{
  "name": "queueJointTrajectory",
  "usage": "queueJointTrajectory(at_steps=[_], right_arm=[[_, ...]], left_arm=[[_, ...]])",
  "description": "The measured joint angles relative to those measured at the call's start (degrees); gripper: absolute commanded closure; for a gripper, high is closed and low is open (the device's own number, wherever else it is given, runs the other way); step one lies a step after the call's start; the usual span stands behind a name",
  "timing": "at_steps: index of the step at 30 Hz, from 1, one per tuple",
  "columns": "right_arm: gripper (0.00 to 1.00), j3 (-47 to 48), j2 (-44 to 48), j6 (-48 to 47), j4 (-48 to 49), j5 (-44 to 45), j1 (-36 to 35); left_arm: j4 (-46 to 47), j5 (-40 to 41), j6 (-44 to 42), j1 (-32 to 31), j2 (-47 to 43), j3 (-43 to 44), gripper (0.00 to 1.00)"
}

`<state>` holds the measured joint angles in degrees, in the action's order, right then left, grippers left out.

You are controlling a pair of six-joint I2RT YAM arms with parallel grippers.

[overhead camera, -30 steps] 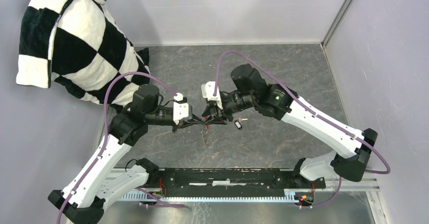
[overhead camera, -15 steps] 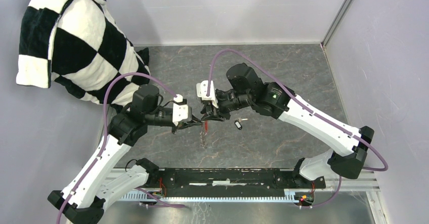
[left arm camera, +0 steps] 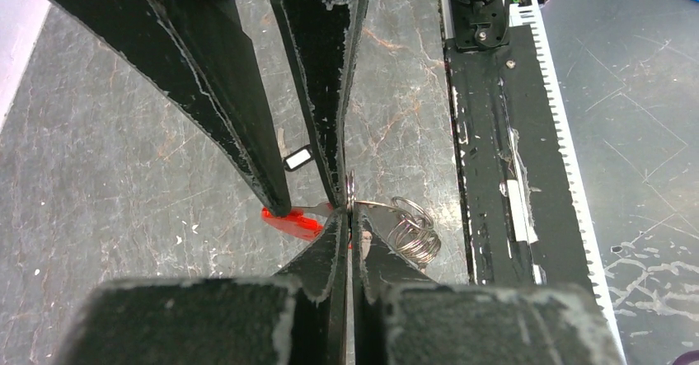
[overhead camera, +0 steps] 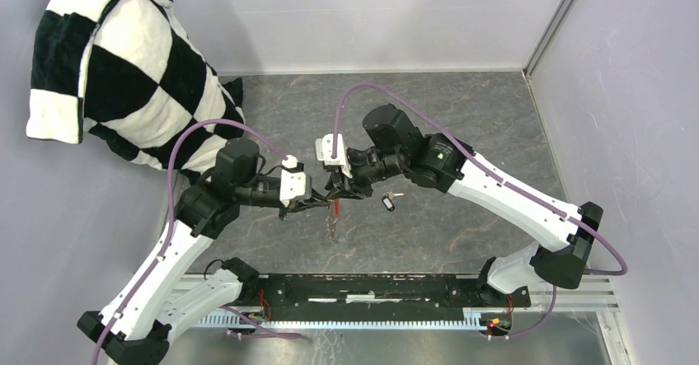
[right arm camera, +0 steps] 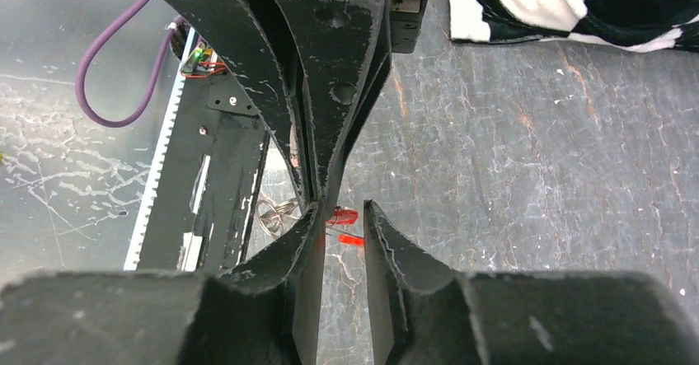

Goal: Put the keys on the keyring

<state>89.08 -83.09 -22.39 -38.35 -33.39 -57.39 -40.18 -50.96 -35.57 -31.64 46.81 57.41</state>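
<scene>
My left gripper [overhead camera: 317, 206] is shut on the thin silvery keyring [left arm camera: 350, 190], seen edge-on between its fingertips in the left wrist view [left arm camera: 350, 217]. The ring's chain [left arm camera: 414, 229] hangs in a coil beside it and dangles in the top view [overhead camera: 332, 229]. A red piece [left arm camera: 290, 222] with a silvery stub hangs at the ring. The right wrist view shows two red pieces [right arm camera: 344, 215] [right arm camera: 352, 240]; I cannot tell fob from red key. My right gripper [overhead camera: 336, 194] faces the left one, tip to tip, its fingers apart [right arm camera: 342, 210]. The black-headed key [overhead camera: 387, 203] lies on the table.
A black-and-white checkered cloth [overhead camera: 115, 68] is heaped at the back left. A black rail [overhead camera: 371, 289] runs along the near edge under the grippers. Grey walls close in the back and right of the marbled table [overhead camera: 462, 126].
Both grippers have shifted slightly left together, the right arm more, staying tip to tip. The chain still hangs below them. The black key has not moved.
</scene>
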Motion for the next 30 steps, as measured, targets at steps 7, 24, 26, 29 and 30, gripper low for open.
queueJointTrajectory(at_steps=[7,24,26,29,30], right_arm=[[0.63,0.0,0.22,0.2,-0.04,2.93,0.0],[0.65,-2.97,5.44,4.35,5.33,-3.87,0.5],[0.66,-3.04,4.94,4.37,5.31,-4.17,0.5],[0.67,-3.06,4.0,4.33,5.25,-4.26,0.5],[0.67,-3.06,3.67,4.31,5.22,-4.26,0.5]], left_arm=[[-0.02,-0.13,-0.07,0.02,-0.39,0.0,0.98],[-0.02,-0.15,-0.11,0.0,-0.74,0.0,0.98],[-0.02,-0.15,-0.11,0.0,-0.74,0.02,0.98],[-0.04,-0.15,-0.11,0.0,-0.79,0.02,0.98],[-0.02,-0.17,-0.11,0.0,-0.83,0.02,0.98]])
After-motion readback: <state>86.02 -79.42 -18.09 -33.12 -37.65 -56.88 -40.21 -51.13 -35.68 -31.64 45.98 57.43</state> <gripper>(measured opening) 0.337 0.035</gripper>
